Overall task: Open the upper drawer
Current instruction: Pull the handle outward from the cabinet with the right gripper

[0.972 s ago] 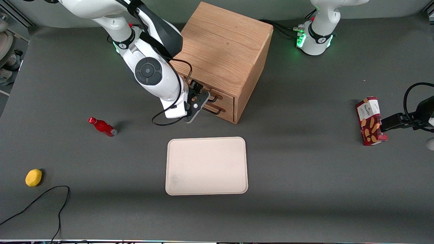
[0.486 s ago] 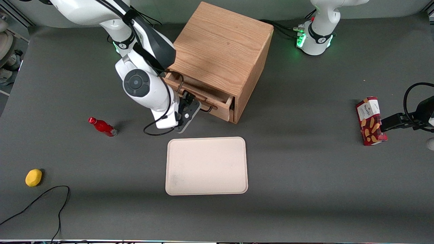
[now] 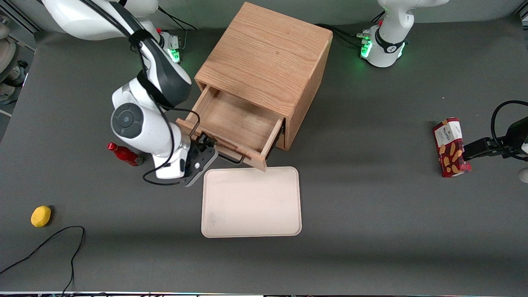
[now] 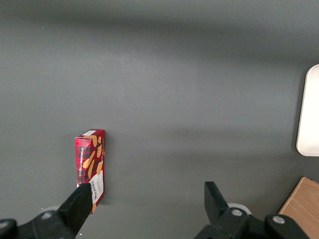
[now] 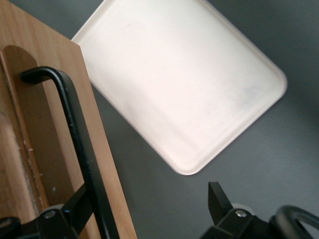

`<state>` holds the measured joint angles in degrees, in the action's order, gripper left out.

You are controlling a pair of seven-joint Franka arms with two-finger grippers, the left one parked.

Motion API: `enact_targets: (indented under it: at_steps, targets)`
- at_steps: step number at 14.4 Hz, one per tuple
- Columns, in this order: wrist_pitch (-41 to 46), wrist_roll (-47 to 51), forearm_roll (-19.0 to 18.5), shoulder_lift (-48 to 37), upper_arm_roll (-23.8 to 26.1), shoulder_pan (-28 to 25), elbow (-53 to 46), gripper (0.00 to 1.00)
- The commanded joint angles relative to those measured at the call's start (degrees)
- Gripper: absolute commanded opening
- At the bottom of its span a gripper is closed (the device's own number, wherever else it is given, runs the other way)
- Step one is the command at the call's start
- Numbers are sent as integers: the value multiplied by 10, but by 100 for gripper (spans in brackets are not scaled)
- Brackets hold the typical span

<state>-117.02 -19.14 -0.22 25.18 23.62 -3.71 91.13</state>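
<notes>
Dial centred on the tray (image 3: 251, 202), front view.

- 9 o'clock, well apart: small yellow round object (image 3: 41, 216), with a black cable (image 3: 53, 241) looping nearer the camera.
- Between 9 and 10: red bottle (image 3: 123, 154) lying on its side, beside the working arm's wrist.
- 11 o'clock, near the tray's corner: gripper (image 3: 206, 145) at the end of the drawer's black bar handle (image 3: 231, 159). Fingers are spread wide in the wrist view. The handle (image 5: 75, 129) passes just inside one finger (image 5: 75, 209), the gripper (image 5: 147, 194) not clamped on it.
- 12 o'clock: upper drawer (image 3: 235, 123) pulled well out of the oak cabinet (image 3: 268, 53), bare wooden floor showing, front corner just beside the tray's rim.
- About 3 o'clock, toward the parked arm's end: red snack box (image 3: 449, 147) lying flat.
</notes>
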Motion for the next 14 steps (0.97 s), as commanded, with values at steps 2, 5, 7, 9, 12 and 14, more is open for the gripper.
enact_targets:
  at_steps: [2,5,7,9,12,14]
  targets:
    - [-6,-69,-4,25,-46,-5,-50,100]
    - [-6,-71,0,26,-71,-5,-65,100]
    - [-7,-69,3,25,-89,-5,-67,100]
    - [-7,-66,3,24,-91,-5,-73,100]
    - [6,-65,3,4,-93,-2,-94,100]
    - [25,-63,4,-36,-116,0,-93,100]
